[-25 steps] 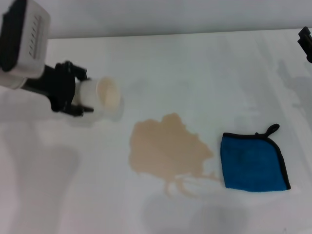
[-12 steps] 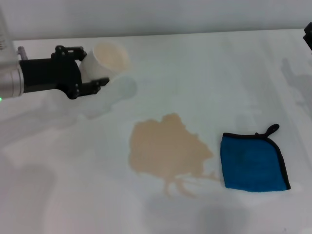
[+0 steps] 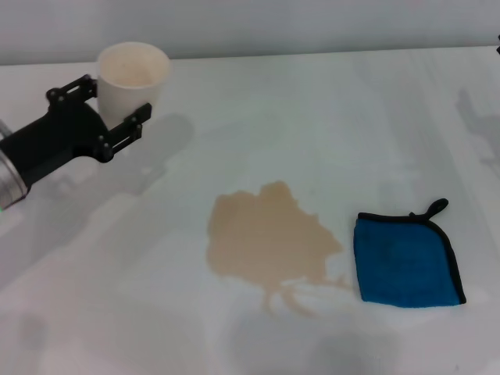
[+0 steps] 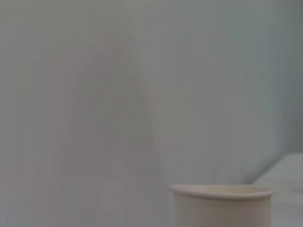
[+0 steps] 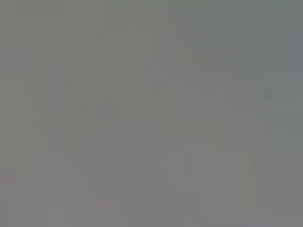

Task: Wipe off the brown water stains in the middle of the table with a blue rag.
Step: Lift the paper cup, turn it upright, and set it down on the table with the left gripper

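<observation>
The brown water stains point(image 3: 269, 238) lie as a light-tan puddle in the middle of the white table point(image 3: 328, 109), with thin trails at the near edge. The blue rag point(image 3: 405, 259), edged in black with a corner loop, lies flat just right of the puddle, apart from it. My left gripper point(image 3: 116, 101) is at the far left of the table, shut on a white paper cup point(image 3: 134, 74) that it holds upright. The cup's rim also shows in the left wrist view point(image 4: 221, 191). My right gripper is out of view.
The table's far edge point(image 3: 312, 53) meets a plain grey wall. The right wrist view shows only a blank grey surface.
My left gripper has swung the cup from lying sideways to upright and carried it back and to the left, away from the puddle. The right arm has slid out at the right edge.
</observation>
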`<state>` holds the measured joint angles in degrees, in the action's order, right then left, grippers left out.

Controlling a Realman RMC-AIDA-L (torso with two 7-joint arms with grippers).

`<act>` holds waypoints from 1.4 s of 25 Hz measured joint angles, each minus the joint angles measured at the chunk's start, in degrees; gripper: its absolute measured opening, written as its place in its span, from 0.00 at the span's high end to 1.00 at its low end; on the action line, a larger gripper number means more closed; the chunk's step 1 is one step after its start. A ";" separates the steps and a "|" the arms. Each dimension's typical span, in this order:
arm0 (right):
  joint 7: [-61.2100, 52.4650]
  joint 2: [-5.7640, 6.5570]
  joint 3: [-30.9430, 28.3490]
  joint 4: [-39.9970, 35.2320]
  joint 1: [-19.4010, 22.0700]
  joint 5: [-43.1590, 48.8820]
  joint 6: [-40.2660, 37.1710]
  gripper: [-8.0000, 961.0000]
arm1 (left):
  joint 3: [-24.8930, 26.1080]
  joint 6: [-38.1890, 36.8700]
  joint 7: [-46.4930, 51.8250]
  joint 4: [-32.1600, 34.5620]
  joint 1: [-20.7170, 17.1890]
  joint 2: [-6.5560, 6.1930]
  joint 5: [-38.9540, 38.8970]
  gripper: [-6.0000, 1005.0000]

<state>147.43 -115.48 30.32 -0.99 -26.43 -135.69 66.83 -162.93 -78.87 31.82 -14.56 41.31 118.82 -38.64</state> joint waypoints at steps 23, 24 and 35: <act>-0.12 -0.26 -0.01 -0.10 0.02 0.09 0.35 0.12 | 2.12 26.93 -15.35 25.85 -7.69 0.90 -23.45 0.39; -0.12 -0.26 -0.01 -0.10 -0.03 0.09 0.36 0.12 | 2.15 27.42 -15.37 26.07 -7.76 0.91 -23.50 0.39; -0.12 -0.27 -0.10 0.03 -0.29 0.08 0.41 0.12 | 2.21 30.88 -15.59 26.19 -9.19 0.98 -23.59 0.39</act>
<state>147.30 -115.75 30.22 -0.96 -26.72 -135.62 67.24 -160.72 -47.99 16.23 11.63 32.11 119.80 -62.23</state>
